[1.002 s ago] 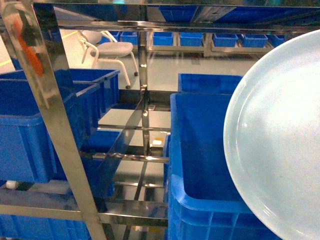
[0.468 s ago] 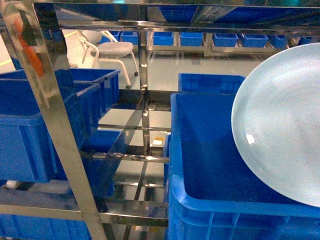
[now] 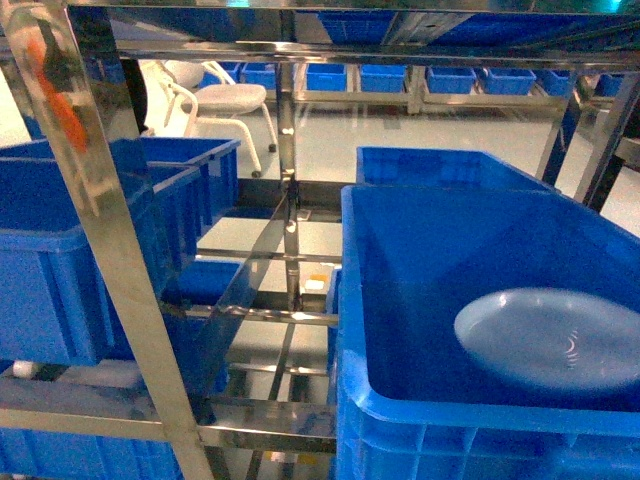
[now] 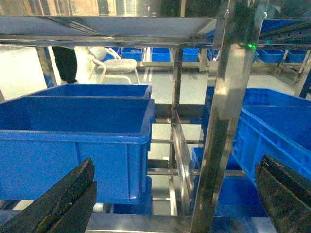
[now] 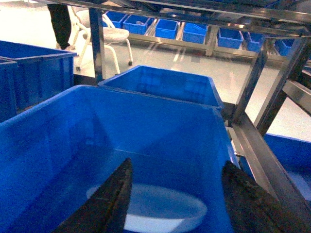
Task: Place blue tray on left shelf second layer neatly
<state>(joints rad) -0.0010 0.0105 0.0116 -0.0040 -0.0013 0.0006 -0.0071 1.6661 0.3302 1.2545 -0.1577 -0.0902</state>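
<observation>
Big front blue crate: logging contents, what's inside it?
Only the blue tray lies inside the crate, low on its right side. The floor beneath the tray is hidden.

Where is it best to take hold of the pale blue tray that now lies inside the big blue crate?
Probably its raised rim, from above: the blue tray lies flat and shallow on the floor of the crate, whose tall walls block side approaches. The open right pincer hovers above it.

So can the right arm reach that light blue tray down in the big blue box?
Probably yes. The right gripper hangs open right above the blue tray, which lies on the floor of the open-topped blue crate. Nothing covers it; only the crate's walls stand around it.
</observation>
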